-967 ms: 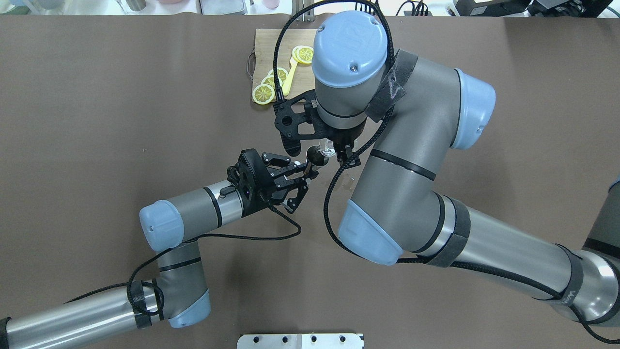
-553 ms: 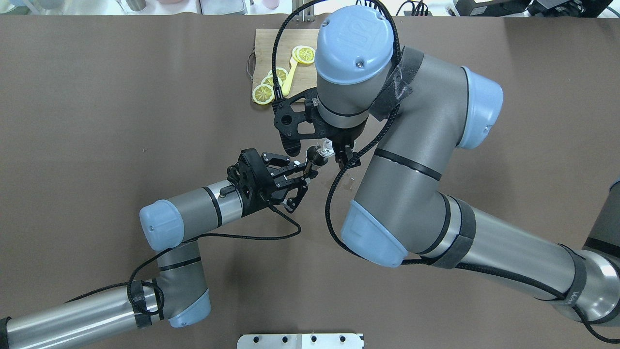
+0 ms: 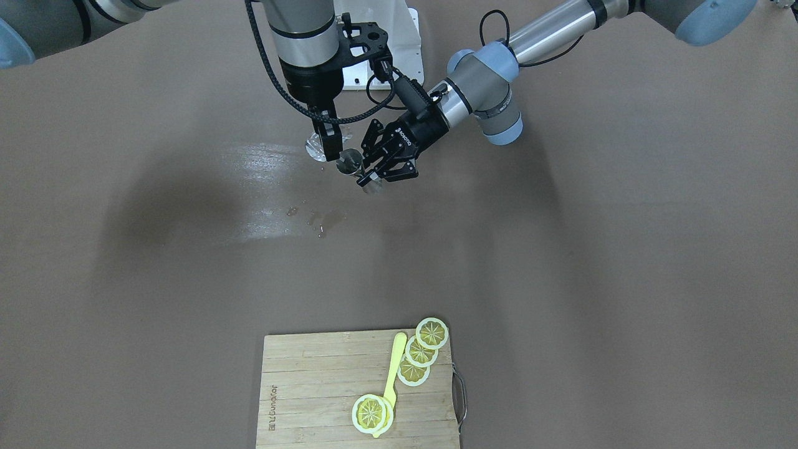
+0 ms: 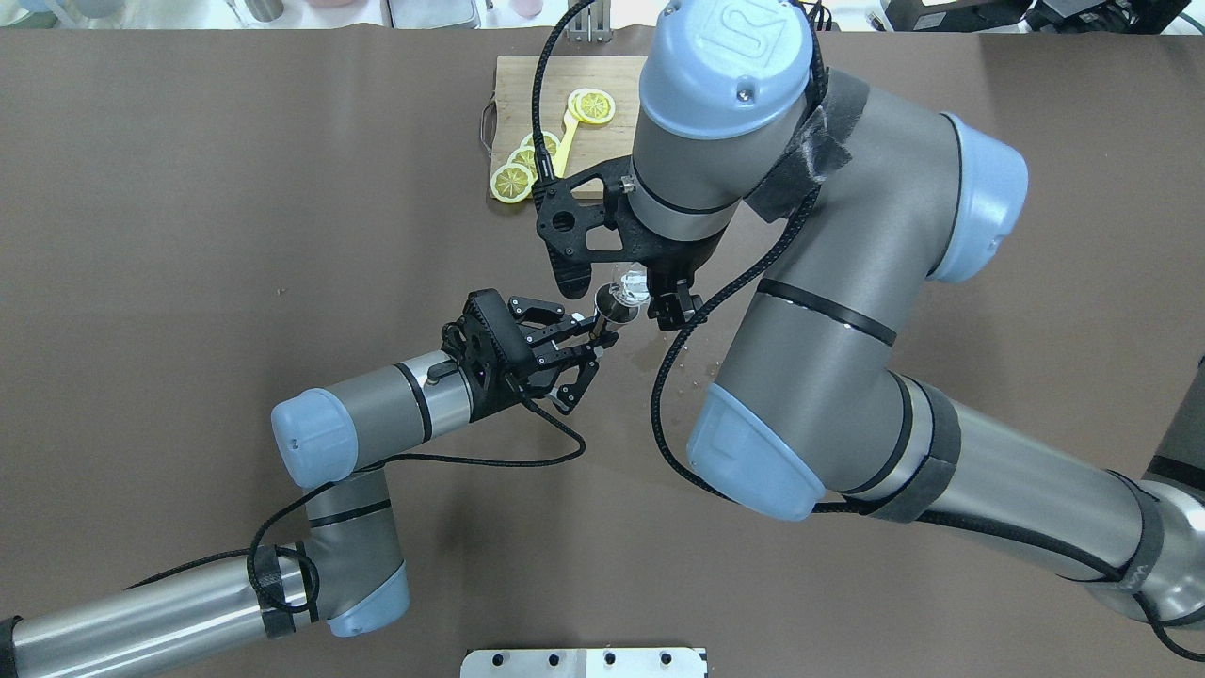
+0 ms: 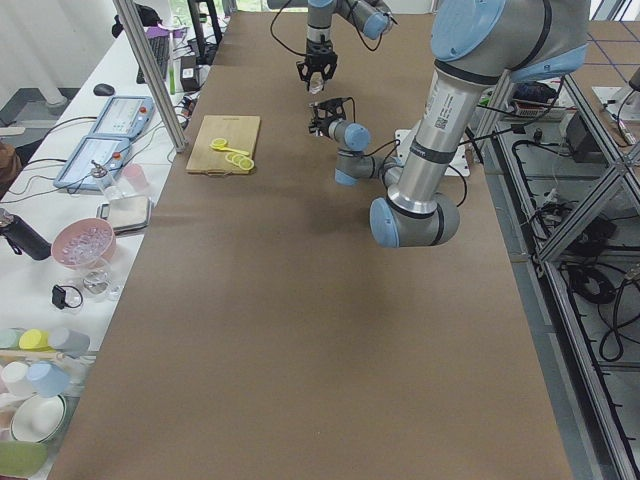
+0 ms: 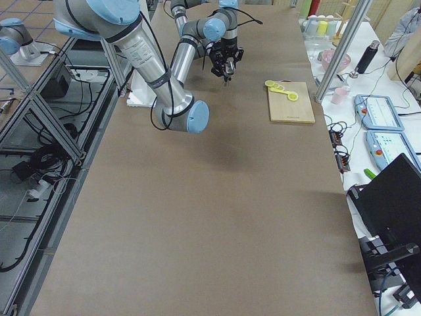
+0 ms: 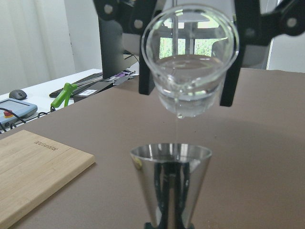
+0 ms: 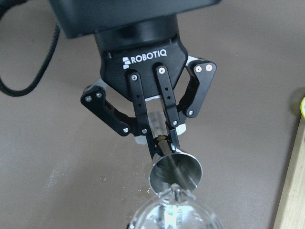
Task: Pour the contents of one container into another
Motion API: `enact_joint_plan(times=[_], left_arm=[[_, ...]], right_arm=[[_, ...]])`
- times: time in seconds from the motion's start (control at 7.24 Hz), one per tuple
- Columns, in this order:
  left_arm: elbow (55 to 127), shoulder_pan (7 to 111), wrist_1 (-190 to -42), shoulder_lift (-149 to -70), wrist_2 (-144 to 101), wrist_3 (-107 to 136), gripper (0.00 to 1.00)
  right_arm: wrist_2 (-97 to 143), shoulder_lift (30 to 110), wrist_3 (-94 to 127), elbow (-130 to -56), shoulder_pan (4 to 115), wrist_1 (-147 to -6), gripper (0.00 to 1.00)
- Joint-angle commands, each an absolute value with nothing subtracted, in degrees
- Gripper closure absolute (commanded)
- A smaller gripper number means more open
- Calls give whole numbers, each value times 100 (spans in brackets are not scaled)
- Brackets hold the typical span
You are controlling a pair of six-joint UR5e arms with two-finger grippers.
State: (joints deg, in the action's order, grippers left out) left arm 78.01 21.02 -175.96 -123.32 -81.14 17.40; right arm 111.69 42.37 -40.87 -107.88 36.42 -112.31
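My left gripper (image 4: 601,331) is shut on the narrow waist of the grey metal jigger (image 4: 614,307), holding it upright above the table. The right gripper (image 4: 648,285) is shut on the small clear glass (image 4: 633,283) and hangs just over the jigger's rim. In the left wrist view the glass (image 7: 190,62) is tilted with its mouth toward the camera, and a thin stream of clear liquid falls into the jigger (image 7: 171,181). The right wrist view looks down into the jigger's open cup (image 8: 176,174), with the left gripper (image 8: 164,140) behind it and the glass (image 8: 174,214) at the bottom edge.
A wooden cutting board (image 4: 522,85) with lemon slices (image 4: 513,181) and a yellow spoon lies at the table's far side. Spilled drops (image 3: 318,219) wet the brown table below the grippers. A white metal plate (image 4: 584,662) sits at the robot's edge.
The right arm's upper joints have swung to the right and upward in the overhead view while the glass stayed over the jigger. The left arm has held still.
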Motion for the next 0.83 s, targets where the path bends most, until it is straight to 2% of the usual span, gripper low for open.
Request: enact_joint_plan(times=[0.0, 0.69], left_arm=[[7805, 2109, -17587, -12331, -8112, 1740, 100], [7849, 2389, -17657, -12209, -8130, 1547, 100]], right_arm=[[11529, 4498, -4087, -10942, 3962, -10980, 100], [13057, 5623, -4078, -10942, 5191, -9363, 100]])
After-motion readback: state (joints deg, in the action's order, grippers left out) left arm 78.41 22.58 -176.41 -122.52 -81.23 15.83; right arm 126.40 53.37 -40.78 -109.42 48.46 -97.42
